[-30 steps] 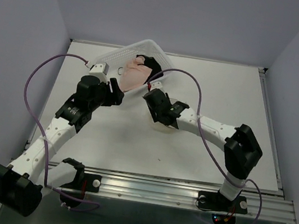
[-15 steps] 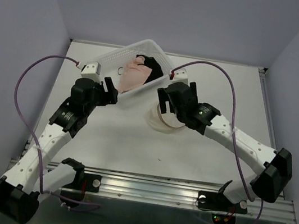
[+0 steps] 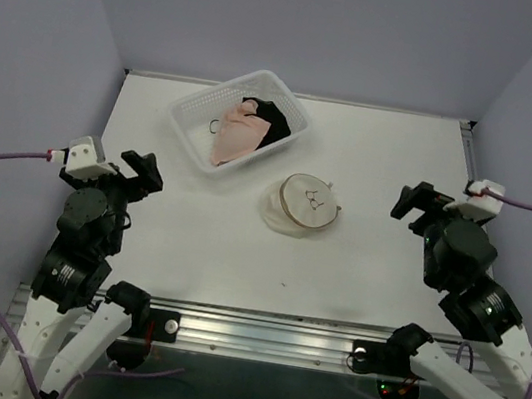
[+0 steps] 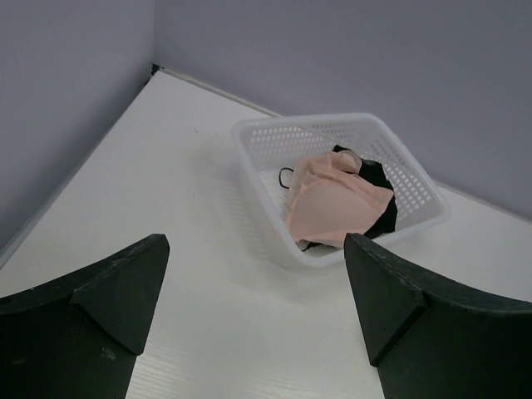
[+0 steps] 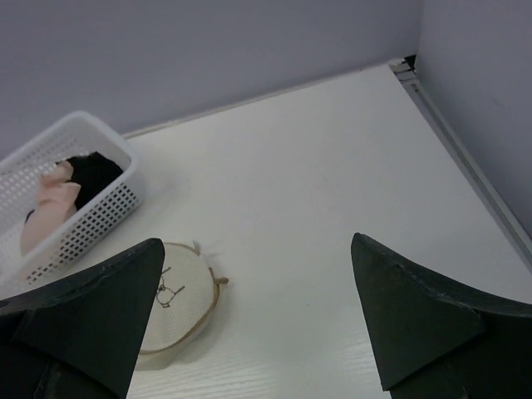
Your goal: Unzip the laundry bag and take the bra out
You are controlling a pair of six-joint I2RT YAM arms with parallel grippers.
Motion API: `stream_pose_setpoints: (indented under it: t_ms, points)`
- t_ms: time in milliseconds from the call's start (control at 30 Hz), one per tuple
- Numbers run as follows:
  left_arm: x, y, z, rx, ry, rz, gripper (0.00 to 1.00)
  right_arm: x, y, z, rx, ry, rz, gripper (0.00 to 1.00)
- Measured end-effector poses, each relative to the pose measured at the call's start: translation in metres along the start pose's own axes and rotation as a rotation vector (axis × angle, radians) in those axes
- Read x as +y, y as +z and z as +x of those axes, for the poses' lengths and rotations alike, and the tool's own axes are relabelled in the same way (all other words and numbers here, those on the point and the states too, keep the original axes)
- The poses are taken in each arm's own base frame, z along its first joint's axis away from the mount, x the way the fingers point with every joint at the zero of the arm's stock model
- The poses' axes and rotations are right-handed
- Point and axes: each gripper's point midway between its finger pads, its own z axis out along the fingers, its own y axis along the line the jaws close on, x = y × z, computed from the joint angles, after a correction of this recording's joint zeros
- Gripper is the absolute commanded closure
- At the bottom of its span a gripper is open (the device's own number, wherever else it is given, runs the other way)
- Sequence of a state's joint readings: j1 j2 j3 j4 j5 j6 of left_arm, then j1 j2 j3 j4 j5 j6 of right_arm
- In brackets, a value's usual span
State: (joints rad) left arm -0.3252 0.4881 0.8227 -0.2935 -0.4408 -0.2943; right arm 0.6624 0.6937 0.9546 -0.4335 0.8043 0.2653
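Seen from above, a white desk [image 3: 367, 266] is enclosed by pale purple walls, with two robot arms mounted at its near edge.

At the far left, the left gripper [image 3: 141, 170] is held above the desk's left side. Its two dark fingers are spread wide apart with nothing between them.

Right of it, toward the back of the desk, a rectangular white plastic basket [image 3: 187, 111] sits at an angle. The bra [image 3: 236, 132] lies inside, a crumpled pale pink garment whose black part is at the basket's far right end.

Near the basket's front right corner, about mid-desk, the laundry bag [image 3: 306, 202] lies flat on the desk. It is a round white mesh bag with a tan rim, and a small dark bra outline faces up. Whether its zip is open cannot be told.

At the far right, well apart from the bag, the right gripper [image 3: 416, 201] is held above the desk. Its fingers are also wide apart and empty.
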Motion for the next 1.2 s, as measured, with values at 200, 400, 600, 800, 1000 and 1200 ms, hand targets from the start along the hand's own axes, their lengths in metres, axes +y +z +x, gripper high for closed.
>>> stream_pose_setpoints:
  t_ms: [200,400,600,800,1000,1200]
  points:
    - [0.027,-0.034,-0.023,-0.132,-0.056,-0.038,0.01,-0.035,-0.031,-0.016,-0.114,0.101,-0.008,0.00]
    - [0.042,-0.046,-0.023,-0.149,-0.059,-0.085,0.01,-0.041,-0.033,-0.010,-0.117,0.084,-0.001,0.00]
    - [0.050,-0.046,-0.009,-0.122,-0.043,-0.110,0.01,-0.038,-0.030,-0.004,-0.101,0.062,0.003,0.00]
    - [0.052,-0.043,-0.003,-0.113,-0.042,-0.121,0.01,-0.035,-0.024,0.003,-0.080,0.026,0.009,0.00]
    - [0.055,-0.037,0.012,-0.086,-0.033,-0.140,0.01,-0.034,-0.021,0.008,-0.070,0.005,0.013,0.00]
    - [0.054,-0.035,0.011,-0.088,-0.034,-0.143,0.01,-0.034,-0.020,0.011,-0.074,0.005,0.015,0.00]
